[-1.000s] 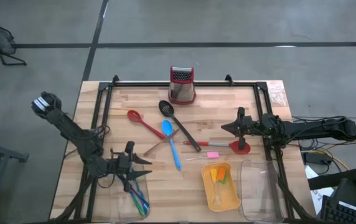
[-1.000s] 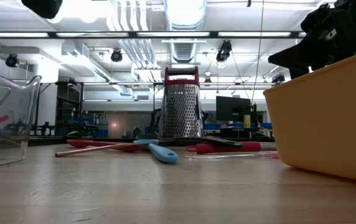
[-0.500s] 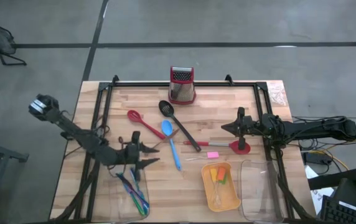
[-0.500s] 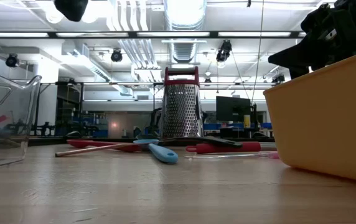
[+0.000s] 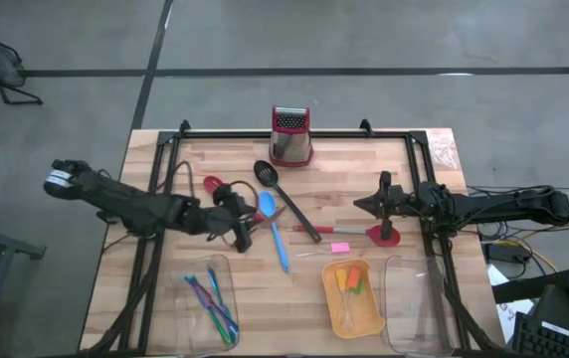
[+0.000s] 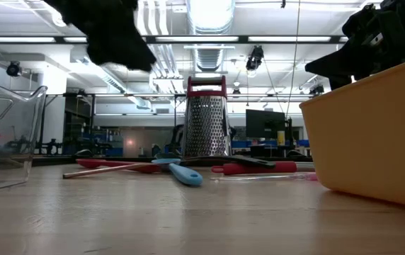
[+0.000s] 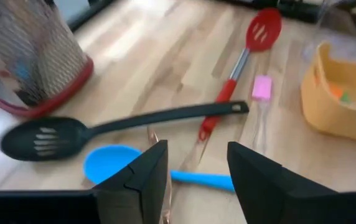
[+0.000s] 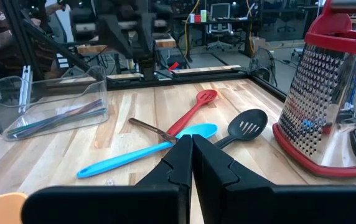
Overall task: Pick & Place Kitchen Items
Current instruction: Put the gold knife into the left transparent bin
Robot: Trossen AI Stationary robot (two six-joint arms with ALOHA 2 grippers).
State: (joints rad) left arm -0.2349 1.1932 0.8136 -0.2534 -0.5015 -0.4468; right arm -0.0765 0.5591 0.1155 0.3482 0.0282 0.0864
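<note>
Just beyond the left gripper (image 7: 193, 180), blue spoon (image 7: 112, 165).

Table (image 5: 384, 159): pale planked wood, smooth matt | box grater (image 5: 290, 136): perforated shiny metal, red plastic top | black slotted spoon (image 7: 72, 132): matt plastic | blue spoon (image 5: 273, 227): smooth glossy plastic | left tray (image 8: 53, 109): clear glossy plastic | orange tray (image 5: 354, 298): opaque matt plastic | left gripper (image 7: 193, 177) fingers: matt black

Utensils (image 5: 270, 209) crowd table centre; grater (image 5: 290, 136) blocks far edge.
</note>
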